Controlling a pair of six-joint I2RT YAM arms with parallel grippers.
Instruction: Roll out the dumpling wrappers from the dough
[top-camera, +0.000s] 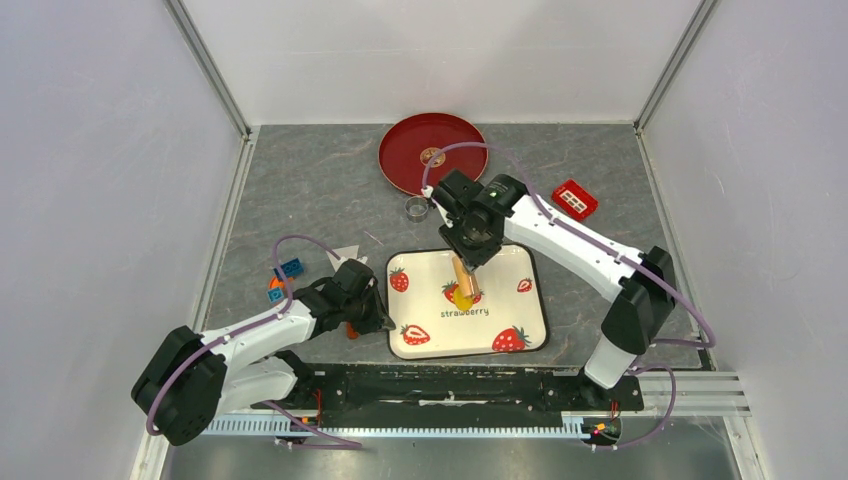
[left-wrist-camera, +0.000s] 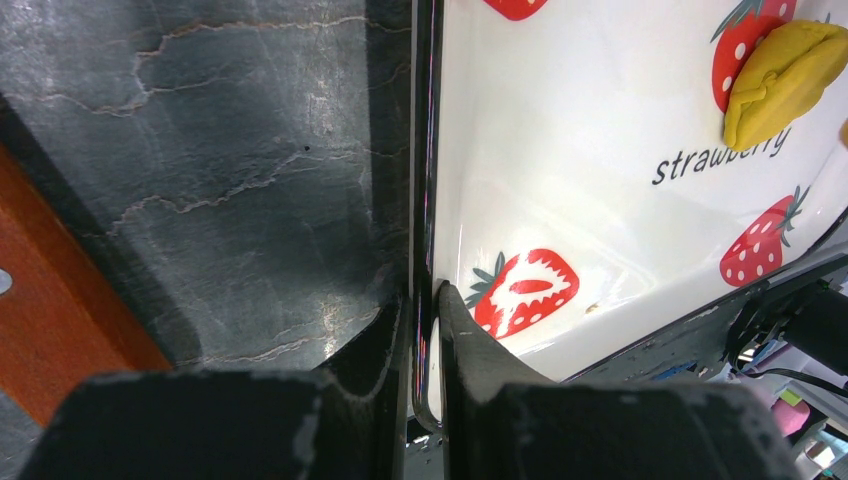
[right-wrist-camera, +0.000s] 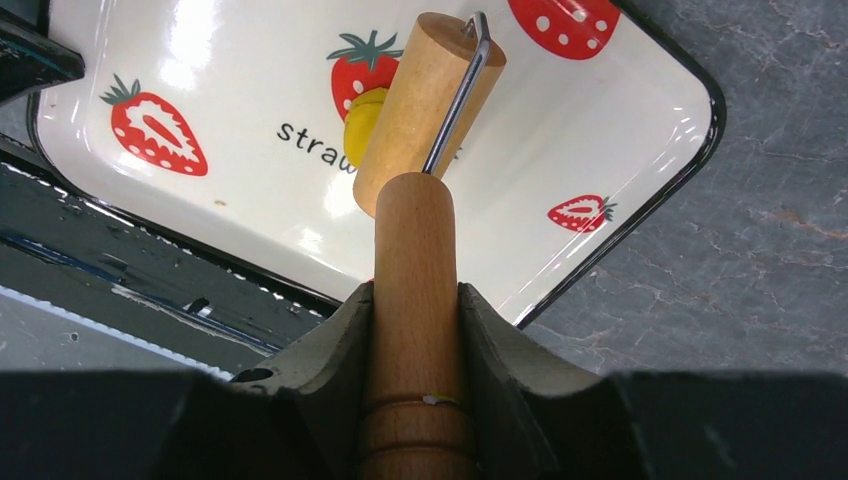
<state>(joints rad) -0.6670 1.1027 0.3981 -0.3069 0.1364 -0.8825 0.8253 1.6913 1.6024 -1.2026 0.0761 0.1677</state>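
Observation:
A lump of yellow dough (top-camera: 462, 298) lies in the middle of the white strawberry tray (top-camera: 522, 305). My right gripper (top-camera: 468, 250) is shut on the handle of a wooden roller (top-camera: 466, 277), whose barrel is just above the dough. In the right wrist view the handle (right-wrist-camera: 415, 260) sits between the jaws and the barrel (right-wrist-camera: 425, 105) covers most of the dough (right-wrist-camera: 360, 125). My left gripper (top-camera: 383, 318) is shut on the tray's left rim (left-wrist-camera: 428, 330); the dough (left-wrist-camera: 782, 80) shows at the upper right of that view. A small round yellowish emblem is printed on the red plate (top-camera: 405, 150).
A metal ring cutter (top-camera: 416, 208) stands between the plate and the tray. A red block (top-camera: 574, 199) lies at the right. Blue and orange bricks (top-camera: 285, 275) and a white scrap (top-camera: 345, 254) lie left of the tray. An orange piece (left-wrist-camera: 60, 290) lies beside the left gripper.

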